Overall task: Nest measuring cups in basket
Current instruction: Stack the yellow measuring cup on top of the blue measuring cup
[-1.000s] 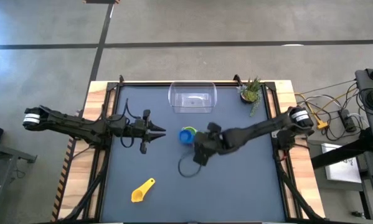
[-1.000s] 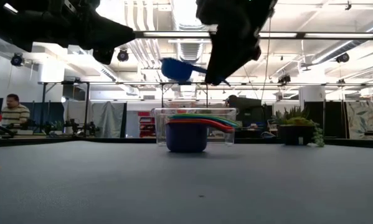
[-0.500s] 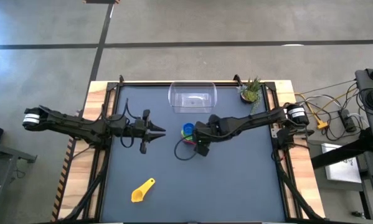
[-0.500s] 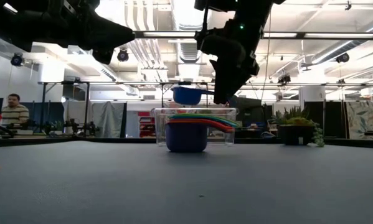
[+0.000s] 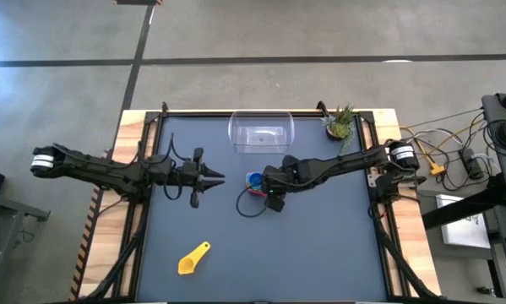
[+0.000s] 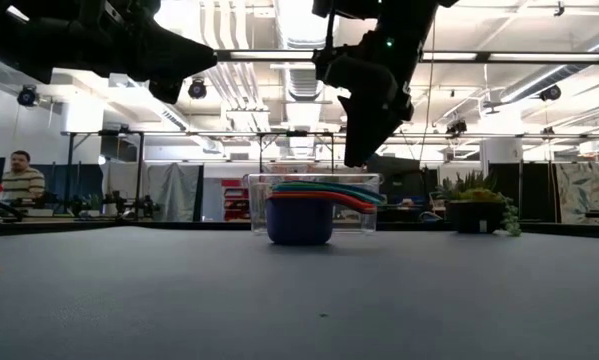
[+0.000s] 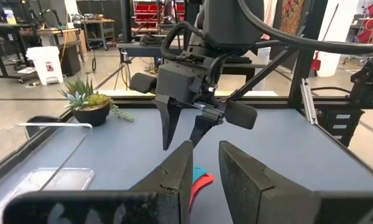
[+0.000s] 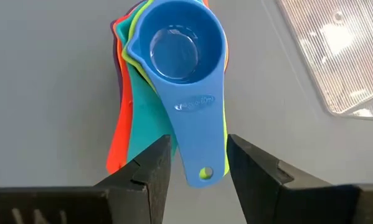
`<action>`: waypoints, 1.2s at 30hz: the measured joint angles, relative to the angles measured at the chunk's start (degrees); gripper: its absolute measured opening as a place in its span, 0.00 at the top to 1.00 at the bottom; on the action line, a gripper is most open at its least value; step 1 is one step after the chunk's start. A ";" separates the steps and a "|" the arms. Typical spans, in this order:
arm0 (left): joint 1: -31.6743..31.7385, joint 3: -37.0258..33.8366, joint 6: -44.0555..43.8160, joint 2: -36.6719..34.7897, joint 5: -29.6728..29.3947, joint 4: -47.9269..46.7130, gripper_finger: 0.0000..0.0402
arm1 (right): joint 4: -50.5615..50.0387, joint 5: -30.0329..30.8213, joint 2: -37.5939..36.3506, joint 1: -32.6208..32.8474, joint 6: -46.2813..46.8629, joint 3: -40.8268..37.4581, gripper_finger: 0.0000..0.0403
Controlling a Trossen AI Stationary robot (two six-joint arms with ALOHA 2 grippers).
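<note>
A nested stack of measuring cups [image 5: 254, 181] stands on its bottom cup on the table mat, on the near side of the clear basket [image 5: 261, 133] and outside it. The blue cup [image 8: 177, 46] sits on top, its handle lying over the teal, red and green handles. My right gripper [image 8: 200, 142] is open above the stack [image 6: 299, 215]; its fingers flank the blue handle [image 8: 198, 124] without touching. A yellow cup [image 5: 193, 258] lies alone near the near edge. My left gripper [image 5: 220, 177] waits left of the stack, open by a narrow gap.
A small potted plant [image 5: 340, 123] stands at the far right corner, beside the basket. A black cable loop [image 5: 251, 209] hangs under the right arm. Bare mat lies on the near side, right of the yellow cup. A person [image 6: 19, 180] sits in the room beyond.
My right gripper carried the blue cup from the near side toward the stack and lowered it, then let go. The blue cup, which hung above the stack half a second ago, has dropped into the top of the stack. The left arm kept still.
</note>
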 joint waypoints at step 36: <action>-28.93 18.66 -53.79 5.41 8.12 -64.05 0.86 | 54.81 14.72 -31.50 21.33 -12.61 -40.29 0.65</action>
